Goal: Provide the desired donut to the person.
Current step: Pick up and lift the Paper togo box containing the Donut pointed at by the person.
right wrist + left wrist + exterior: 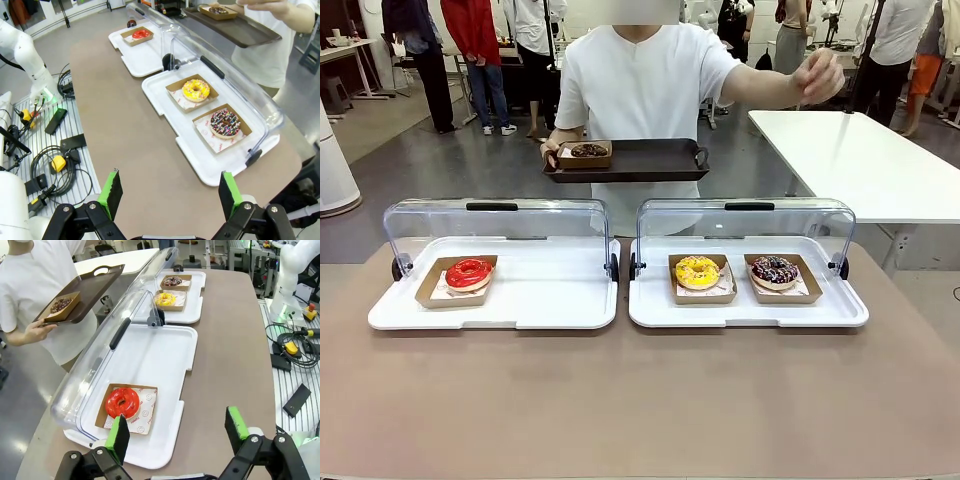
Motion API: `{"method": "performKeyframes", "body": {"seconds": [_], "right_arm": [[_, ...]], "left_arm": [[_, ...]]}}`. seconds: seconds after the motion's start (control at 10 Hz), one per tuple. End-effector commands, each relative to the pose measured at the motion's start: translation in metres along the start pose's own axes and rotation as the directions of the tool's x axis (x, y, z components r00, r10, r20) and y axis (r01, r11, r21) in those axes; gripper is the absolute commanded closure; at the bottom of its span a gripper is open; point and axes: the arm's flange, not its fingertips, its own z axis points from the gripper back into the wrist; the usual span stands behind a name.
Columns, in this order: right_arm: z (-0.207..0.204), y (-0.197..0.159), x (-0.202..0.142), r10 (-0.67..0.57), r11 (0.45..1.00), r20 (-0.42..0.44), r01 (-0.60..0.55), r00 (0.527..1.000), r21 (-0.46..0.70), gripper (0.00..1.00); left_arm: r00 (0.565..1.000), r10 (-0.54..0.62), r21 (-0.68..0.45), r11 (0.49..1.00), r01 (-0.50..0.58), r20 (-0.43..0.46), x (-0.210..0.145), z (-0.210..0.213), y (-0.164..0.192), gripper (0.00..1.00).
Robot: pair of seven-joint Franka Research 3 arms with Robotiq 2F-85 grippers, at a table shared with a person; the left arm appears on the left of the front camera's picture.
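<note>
My left gripper (177, 434) and right gripper (170, 192), both spread and empty, hover above the near table (640, 400). Beyond them, the red donut (468, 272) sits in the left display tray (550, 290). The yellow donut (697, 271) and sprinkled donut (775, 270) sit in the right display tray (650, 310). On the far side, the person (640, 90) holds a brown tray (650, 160). No donut is grasped, so I judge the whole delivery remains.

1. The table (640, 410) lies bare nearer than the left tray (550, 290) and right tray (650, 300).
2. The left lid (500, 225) and right lid (745, 222) stand raised along the trays' far edges, blocking a straight reach across; front and top are open.
3. Beyond the lids, the person (640, 90) holds a dark tray (655, 160) with free room right of its boxed donut (588, 151).
</note>
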Motion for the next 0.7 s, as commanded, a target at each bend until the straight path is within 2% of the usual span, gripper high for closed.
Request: {"method": "performKeyframes", "body": {"seconds": [0.0, 0.6], "right_arm": [[-0.0009, -0.0016, 0.0008, 0.015, 1.0, 0.023, -0.015, 1.0, 0.004, 0.0], [-0.0009, -0.0016, 0.0008, 0.015, 1.0, 0.023, -0.015, 1.0, 0.004, 0.0]], "left_arm": [[1.0, -0.006, 0.006, 1.0, 0.005, 0.012, -0.0004, 0.0005, 0.0003, 0.0], [1.0, -0.006, 0.006, 1.0, 0.005, 0.012, -0.0004, 0.0005, 0.0003, 0.0]]}}
